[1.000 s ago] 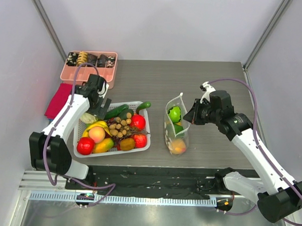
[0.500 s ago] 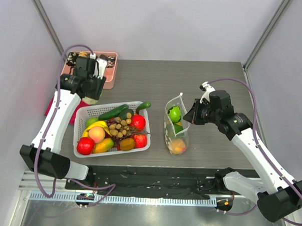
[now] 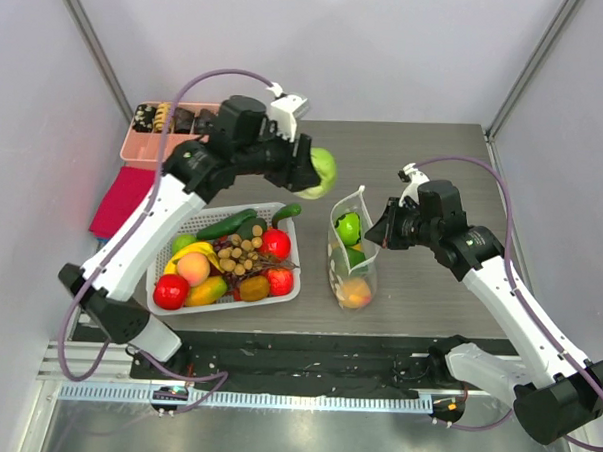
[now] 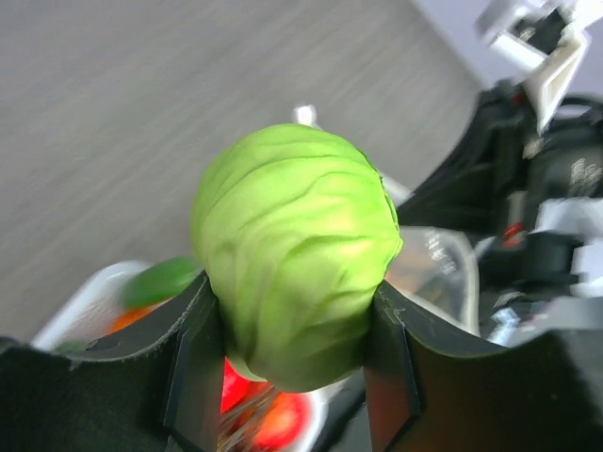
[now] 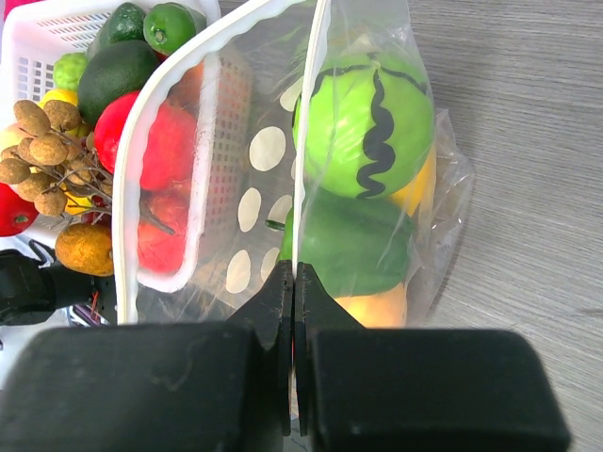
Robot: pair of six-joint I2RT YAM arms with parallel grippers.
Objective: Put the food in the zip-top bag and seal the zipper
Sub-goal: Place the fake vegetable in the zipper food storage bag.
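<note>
My left gripper (image 3: 314, 173) is shut on a pale green cabbage (image 3: 322, 173), held in the air left of and above the bag's mouth; the cabbage fills the left wrist view (image 4: 294, 254). The clear dotted zip-top bag (image 3: 352, 253) stands upright on the table with a green pepper (image 5: 369, 124), other green food and a peach-coloured fruit inside. My right gripper (image 3: 374, 232) is shut on the bag's mouth edge with the zipper (image 5: 303, 141), holding the mouth open. More food lies in the white basket (image 3: 284, 290).
A pink tray (image 3: 175, 140) with dark items stands at the back left, with a red cloth (image 3: 118, 200) in front of it. Grey walls close in on both sides. The basket sits just left of the bag.
My left arm has swung from the basket's left end up and across to the right, now carrying the cabbage near the bag. The right arm and bag have stayed still.
</note>
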